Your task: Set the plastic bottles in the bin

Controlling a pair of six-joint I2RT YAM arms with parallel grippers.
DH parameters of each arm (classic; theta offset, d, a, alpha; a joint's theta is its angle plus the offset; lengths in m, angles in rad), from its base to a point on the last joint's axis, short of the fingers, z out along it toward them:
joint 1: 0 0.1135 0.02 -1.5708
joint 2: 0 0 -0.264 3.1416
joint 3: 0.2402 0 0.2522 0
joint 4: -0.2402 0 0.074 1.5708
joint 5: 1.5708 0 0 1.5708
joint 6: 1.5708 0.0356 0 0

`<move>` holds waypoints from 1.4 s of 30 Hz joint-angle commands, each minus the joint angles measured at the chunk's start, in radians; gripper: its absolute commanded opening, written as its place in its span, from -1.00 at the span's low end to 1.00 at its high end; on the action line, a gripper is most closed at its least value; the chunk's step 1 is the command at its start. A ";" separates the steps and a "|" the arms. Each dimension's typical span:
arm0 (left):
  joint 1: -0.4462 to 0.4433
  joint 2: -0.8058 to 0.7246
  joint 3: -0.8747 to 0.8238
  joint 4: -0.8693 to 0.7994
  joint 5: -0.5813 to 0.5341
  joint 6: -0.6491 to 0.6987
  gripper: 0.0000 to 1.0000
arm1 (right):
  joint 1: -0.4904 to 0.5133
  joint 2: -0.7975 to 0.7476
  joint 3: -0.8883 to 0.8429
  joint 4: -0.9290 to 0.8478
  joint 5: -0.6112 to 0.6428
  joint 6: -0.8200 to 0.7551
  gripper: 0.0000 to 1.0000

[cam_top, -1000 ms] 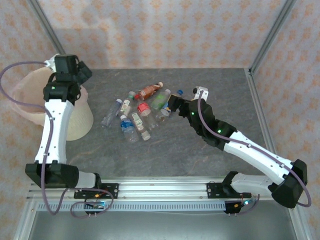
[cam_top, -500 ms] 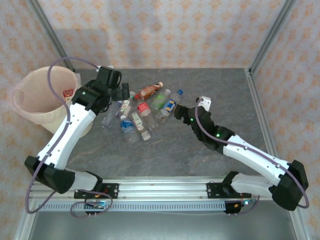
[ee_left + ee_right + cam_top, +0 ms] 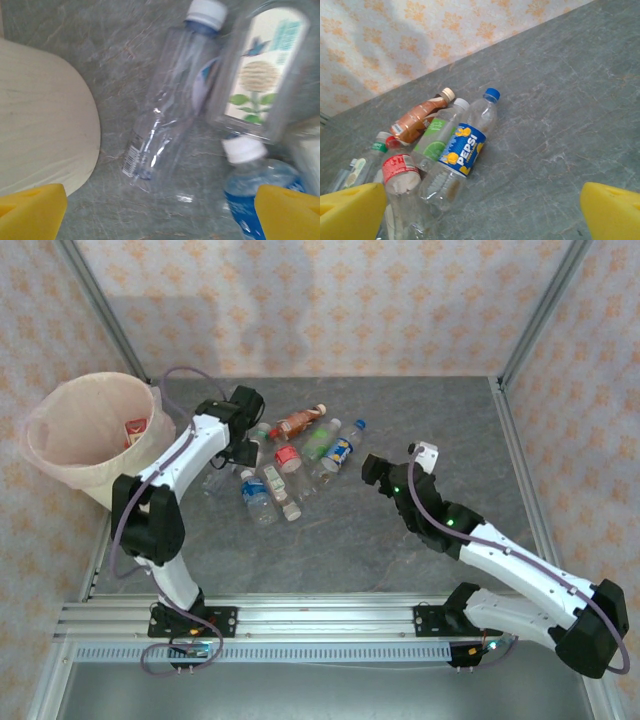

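Several plastic bottles (image 3: 290, 455) lie in a loose pile mid-table. My left gripper (image 3: 238, 448) hovers open over the pile's left side, beside the bin (image 3: 60, 455). Between its fingers (image 3: 160, 212) is bare table; just ahead lie a clear white-capped bottle (image 3: 170, 100), a flower-label bottle (image 3: 260, 75) and a blue-label bottle (image 3: 255, 185). My right gripper (image 3: 368, 470) stands open and empty to the right of the pile. Ahead of the right gripper (image 3: 480, 210) lie a Pepsi bottle (image 3: 462, 150), a green-label bottle (image 3: 437, 137), a brown bottle (image 3: 417, 117) and a red-label bottle (image 3: 400, 170).
The cream bin wall (image 3: 40, 130) sits close on the left gripper's left side. A red-labelled item (image 3: 135, 430) lies inside the bin. Metal frame posts (image 3: 540, 310) and patterned walls ring the grey table (image 3: 450, 430), which has free room on its right half.
My left arm swung from over the bin down to the left side of the bottle pile. My right gripper drew back from the Pepsi bottle, toward the near right.
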State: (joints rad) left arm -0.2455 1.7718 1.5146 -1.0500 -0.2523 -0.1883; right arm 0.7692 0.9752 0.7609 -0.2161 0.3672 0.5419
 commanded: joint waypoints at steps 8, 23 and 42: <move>0.095 0.132 -0.019 0.084 0.112 0.095 0.67 | -0.005 -0.099 -0.037 -0.049 0.093 0.052 0.99; 0.133 0.301 -0.020 0.148 0.166 0.093 0.59 | -0.007 -0.121 -0.027 -0.054 0.141 -0.002 0.99; 0.162 0.229 -0.040 0.168 0.259 0.117 0.16 | -0.010 -0.113 -0.026 -0.042 0.139 -0.018 0.99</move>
State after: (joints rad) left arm -0.0666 2.0186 1.4525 -0.8478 0.0208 -0.0807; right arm 0.7624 0.8646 0.7383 -0.2623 0.4694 0.5446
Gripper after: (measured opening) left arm 0.593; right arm 0.994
